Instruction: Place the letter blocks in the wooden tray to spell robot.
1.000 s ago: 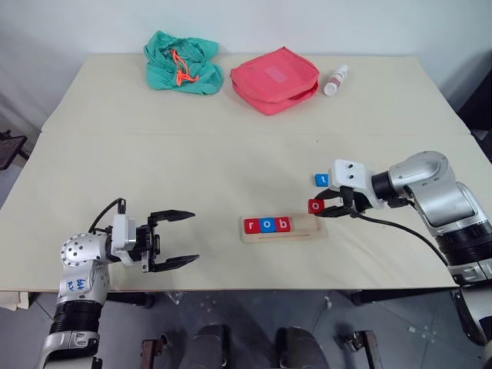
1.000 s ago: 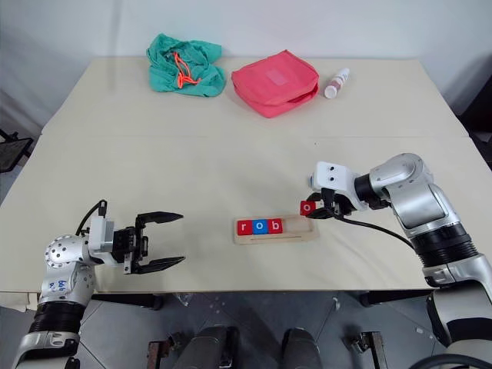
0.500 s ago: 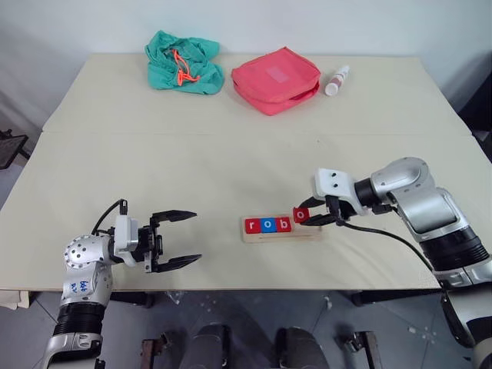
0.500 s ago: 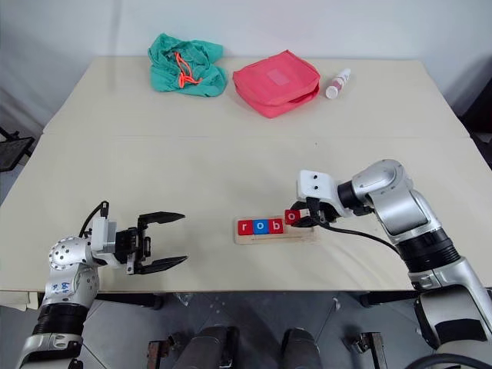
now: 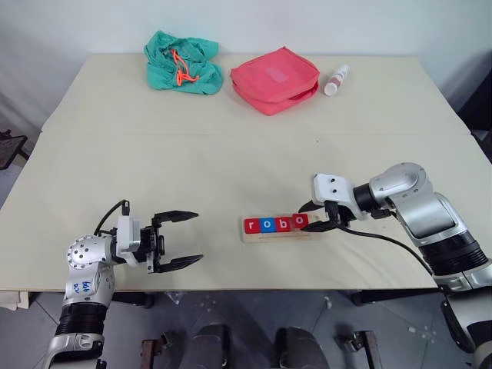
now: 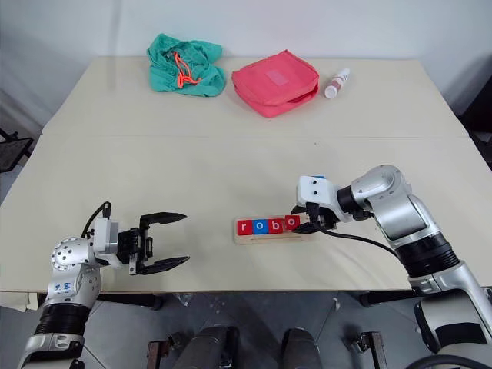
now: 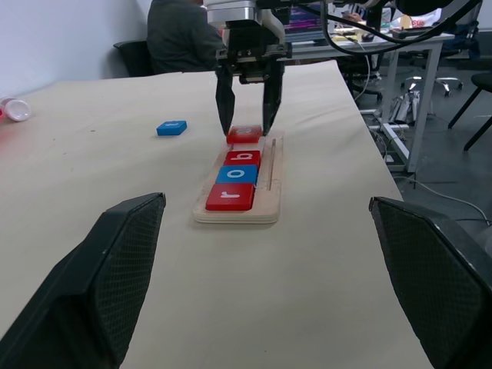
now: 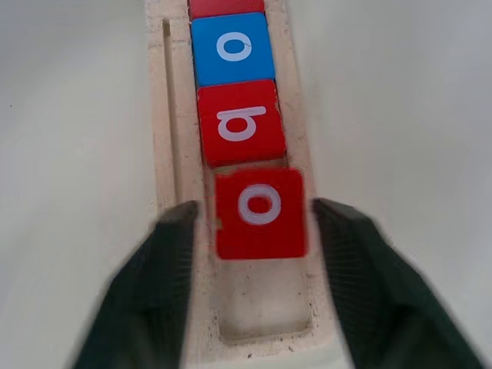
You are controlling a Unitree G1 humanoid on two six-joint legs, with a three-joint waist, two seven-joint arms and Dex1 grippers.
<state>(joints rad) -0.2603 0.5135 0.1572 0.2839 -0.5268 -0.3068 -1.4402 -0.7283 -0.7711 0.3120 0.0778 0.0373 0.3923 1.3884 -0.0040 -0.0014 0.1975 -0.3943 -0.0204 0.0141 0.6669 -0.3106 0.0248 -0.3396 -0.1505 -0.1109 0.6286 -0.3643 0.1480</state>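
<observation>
Red, blue, red, red: four letter blocks now lie in the wooden tray (image 5: 281, 231), reading r (image 5: 250, 225), o (image 5: 267, 224), b (image 5: 283, 224) and a second o (image 8: 260, 213). Our right tool (image 5: 316, 217) straddles that last red tile with its fingers spread clear of both edges, so we judge the tile released and resting in the slot, not gripped. From the right wrist view it sits slightly askew and a hair apart from the b, with bare slot left beyond it for one more tile.

To finish this step well, we would lift the right tool straight up without brushing the tile, since a sideways drag could knock the row. A light nudge toward the b would square it up and keep the end space full-sized.

The blue t block (image 7: 171, 127) lies flat on the surface beside the tray, on its far side and near the right tool. It is the only piece left out, so we judge the word four-fifths spelled. We would take it by its edges and lower it flat into the open end.

Our left tool (image 5: 178, 241) hangs wide open and empty over the surface, well apart from the tray.

Readable writing is limited to the white lowercase letters on the tiles; we can make out no brand.
</observation>
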